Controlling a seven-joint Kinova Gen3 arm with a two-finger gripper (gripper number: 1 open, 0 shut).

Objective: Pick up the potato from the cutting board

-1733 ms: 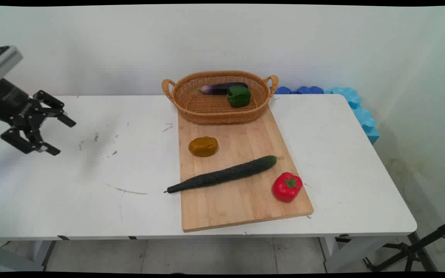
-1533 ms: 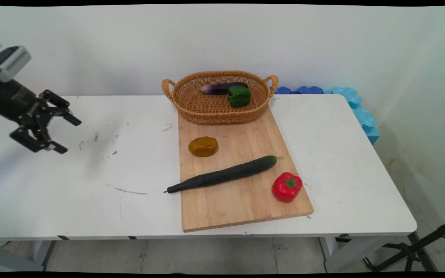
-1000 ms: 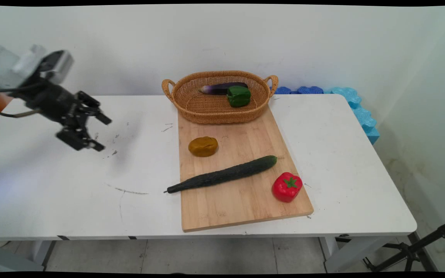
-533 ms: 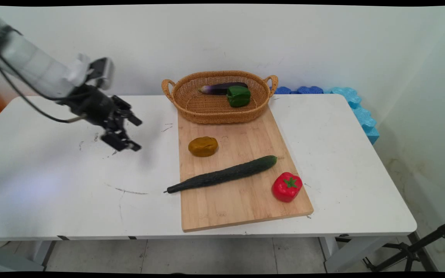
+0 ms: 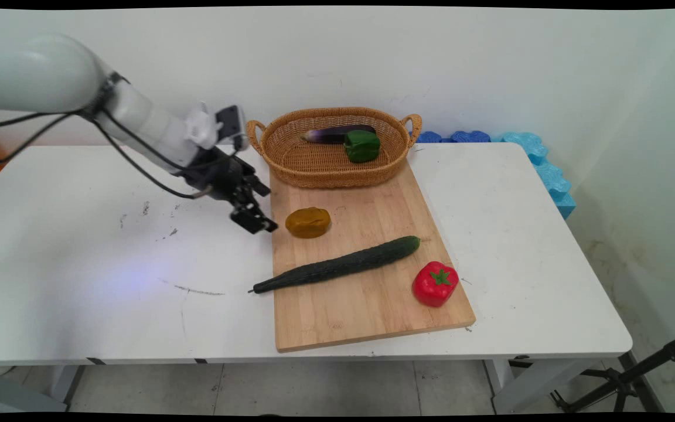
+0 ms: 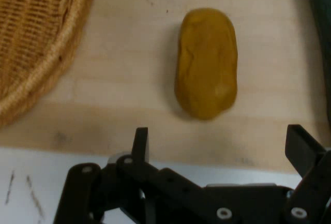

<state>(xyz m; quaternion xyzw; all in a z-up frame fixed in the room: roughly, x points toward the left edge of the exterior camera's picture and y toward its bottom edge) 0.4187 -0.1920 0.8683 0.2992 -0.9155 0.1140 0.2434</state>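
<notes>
The end effector [image 5: 266, 208] hangs over the left edge of the cutting board [image 5: 367, 305], its two fingers [image 6: 140, 144] spread wide apart and holding nothing. It is nearest the brown potato [image 5: 308, 222], which lies just beyond the fingertips on the board, apart from them; in the hand view the potato [image 6: 207, 62] sits ahead, between the lines of the two fingers. To the left of the board the white tabletop [image 5: 109, 264] is bare but for scuff marks. On the board's near half a long dark cucumber [image 5: 337, 266] lies slantwise, its thin end overhanging the board's left edge, and a red tomato [image 5: 435, 283] stands near the right edge, apart from the cucumber. At the board's far end sits a wicker basket [image 5: 290, 167], its rim near the potato in the hand view [image 6: 62, 58]. Inside the basket are an eggplant [image 5: 331, 135] and a green pepper [image 5: 362, 145], touching each other at the far side.
</notes>
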